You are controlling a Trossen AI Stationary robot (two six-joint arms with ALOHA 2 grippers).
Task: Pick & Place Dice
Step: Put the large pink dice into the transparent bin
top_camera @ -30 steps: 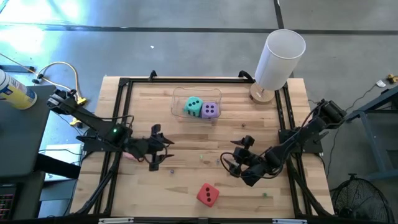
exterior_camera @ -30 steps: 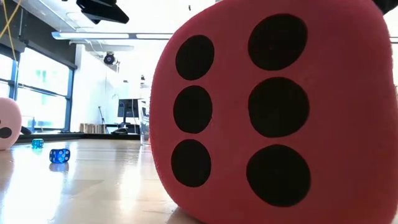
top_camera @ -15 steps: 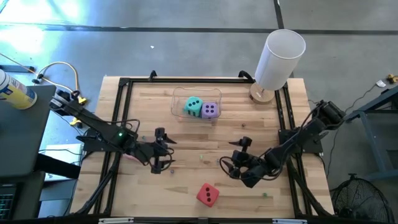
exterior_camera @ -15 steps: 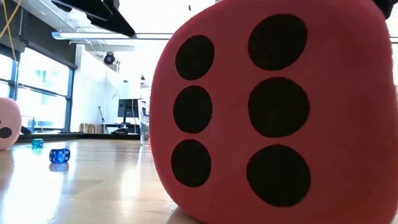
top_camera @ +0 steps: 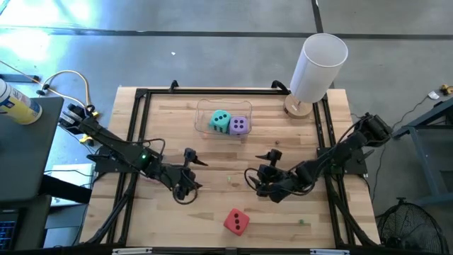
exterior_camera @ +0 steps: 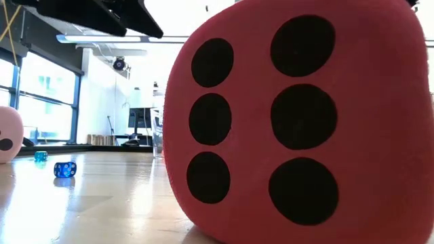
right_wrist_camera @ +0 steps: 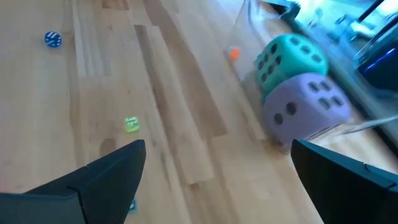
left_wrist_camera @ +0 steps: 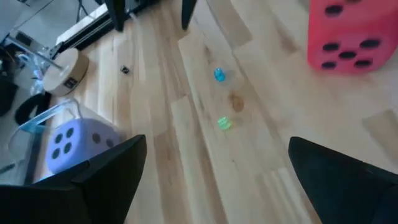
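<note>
the wooden table [top_camera: 212, 212] is the biggest thing here, with a black frame around its edge. at its far right corner stands a tall white cylinder [top_camera: 318, 65] on a round wooden base.

my left arm reaches in from the left side and my right arm from the right side, and they almost meet in the middle of the table. my left end effector [top_camera: 190, 173] is released, its two dark fingers [left_wrist_camera: 93, 186] spread wide with nothing between them. my right end effector [top_camera: 263, 172] is released too, fingers [right_wrist_camera: 93, 180] wide apart, holding nothing. both sit high over bare wood.

a clear box [top_camera: 202, 113] sits on the far middle of the table. inside it the teal die [top_camera: 220, 121] and the purple die [top_camera: 239, 125] sit side by side, touching, teal on the left.

the red die [top_camera: 236, 222] lies on the near part of the table, between my two end effectors but nearer to the front edge. it is not touched by anything. in the low view it fills most of the picture, showing six dark dots.

the pink die [exterior_camera: 8, 134] peeks in at the left edge of the low view, on the table's left side.

some tiny dice lie on the wood too: a small blue one [exterior_camera: 65, 169], a little green one [right_wrist_camera: 131, 124] and a little orange one [right_wrist_camera: 233, 53] by the clear box.
</note>
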